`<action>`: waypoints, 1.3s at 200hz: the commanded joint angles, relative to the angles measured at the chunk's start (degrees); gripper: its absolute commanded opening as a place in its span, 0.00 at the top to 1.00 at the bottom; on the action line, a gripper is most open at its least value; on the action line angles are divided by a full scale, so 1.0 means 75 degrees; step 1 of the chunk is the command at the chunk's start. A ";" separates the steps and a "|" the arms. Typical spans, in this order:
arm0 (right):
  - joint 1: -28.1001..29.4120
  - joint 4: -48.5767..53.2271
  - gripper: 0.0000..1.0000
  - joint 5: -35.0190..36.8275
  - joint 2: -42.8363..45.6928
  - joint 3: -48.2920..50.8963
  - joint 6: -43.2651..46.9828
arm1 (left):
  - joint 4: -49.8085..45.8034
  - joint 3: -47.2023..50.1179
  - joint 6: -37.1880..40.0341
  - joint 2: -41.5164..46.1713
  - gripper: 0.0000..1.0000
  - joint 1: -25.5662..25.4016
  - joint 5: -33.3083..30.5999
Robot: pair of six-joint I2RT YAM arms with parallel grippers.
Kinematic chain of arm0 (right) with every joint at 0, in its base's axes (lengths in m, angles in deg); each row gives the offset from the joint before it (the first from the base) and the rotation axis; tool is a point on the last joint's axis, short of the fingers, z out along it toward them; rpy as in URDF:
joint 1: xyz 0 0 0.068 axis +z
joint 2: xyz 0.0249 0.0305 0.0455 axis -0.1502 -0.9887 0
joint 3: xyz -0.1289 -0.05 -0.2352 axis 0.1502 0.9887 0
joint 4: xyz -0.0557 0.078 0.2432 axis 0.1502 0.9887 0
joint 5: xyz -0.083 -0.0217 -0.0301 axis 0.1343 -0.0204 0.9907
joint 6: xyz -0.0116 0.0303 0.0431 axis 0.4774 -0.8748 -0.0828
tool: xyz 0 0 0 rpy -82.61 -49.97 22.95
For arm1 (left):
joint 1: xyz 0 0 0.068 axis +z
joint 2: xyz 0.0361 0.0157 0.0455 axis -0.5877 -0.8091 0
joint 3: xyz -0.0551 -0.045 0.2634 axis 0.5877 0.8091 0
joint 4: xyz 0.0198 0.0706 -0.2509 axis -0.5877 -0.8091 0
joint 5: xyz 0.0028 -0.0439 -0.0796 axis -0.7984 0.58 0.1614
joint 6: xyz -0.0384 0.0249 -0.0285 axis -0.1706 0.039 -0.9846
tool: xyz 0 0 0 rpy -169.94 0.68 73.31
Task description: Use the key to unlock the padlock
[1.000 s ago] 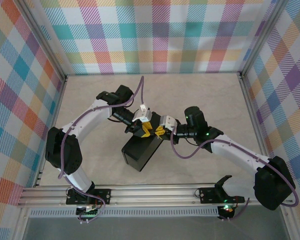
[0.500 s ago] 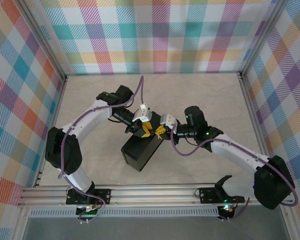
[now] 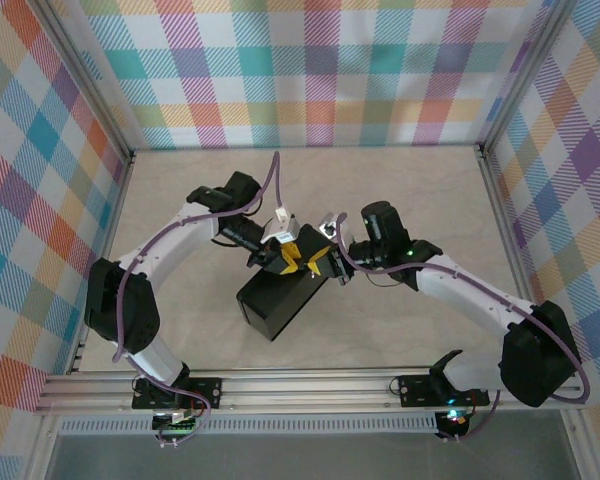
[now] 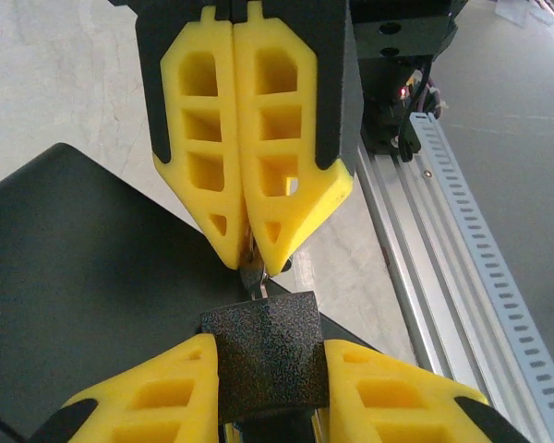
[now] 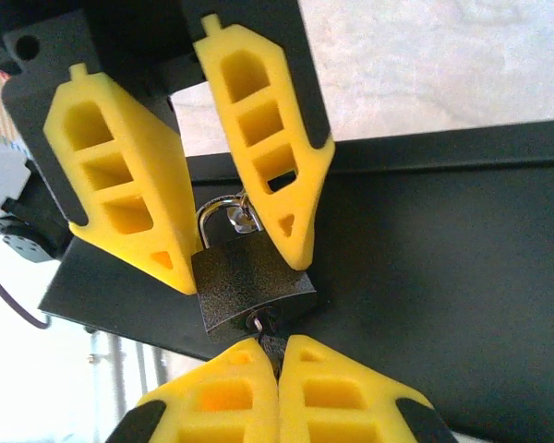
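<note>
Padlock handling is judged first: it is a small, stiff block of dark, pebbled metal. It is probably light, and its rough flanks should not slip easily in a firm grip. It is clamped by its two side faces between the left fingers of the left gripper. That hold looks right, since the keyway face on one end and the shackle on the other are left free.

The key is thin and rigid, but it could easily be bent or twisted out of a pinch. Only its head can be taken, and it is pinched there between the tips of the right fingers, which are pressed together along their length. Its blade is seen entering the padlock face turned towards the right gripper, so the two sets of fingertips are brought almost tip to tip. A turn about the key's own axis is judged to be called for next, with the body held against rotation.

Beyond the left fingertips, the shackle is closed and appears to be passed through a small bright fitting on the dark box. The box lies under and behind both sets of fingers. It appears closed, so whatever is inside cannot be told.
</note>
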 commanded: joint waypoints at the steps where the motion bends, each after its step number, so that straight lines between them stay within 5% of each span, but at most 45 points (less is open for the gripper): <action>1: 0.0194 0.0245 1.00 -0.0864 -0.0143 -0.0594 -0.1373 | 0.0814 0.0242 -0.0070 0.0087 0.84 -0.0035 -0.0298; 61: 0.0194 0.0503 1.00 -0.0846 -0.0543 -0.0890 -0.3256 | 0.1139 0.0386 -0.0292 0.0257 0.83 -0.0084 -0.0545; 260: 0.0030 0.1193 0.97 0.0220 -0.0440 -0.1194 -0.2686 | 0.2118 0.0540 -0.1463 0.1186 0.74 0.0315 -0.0901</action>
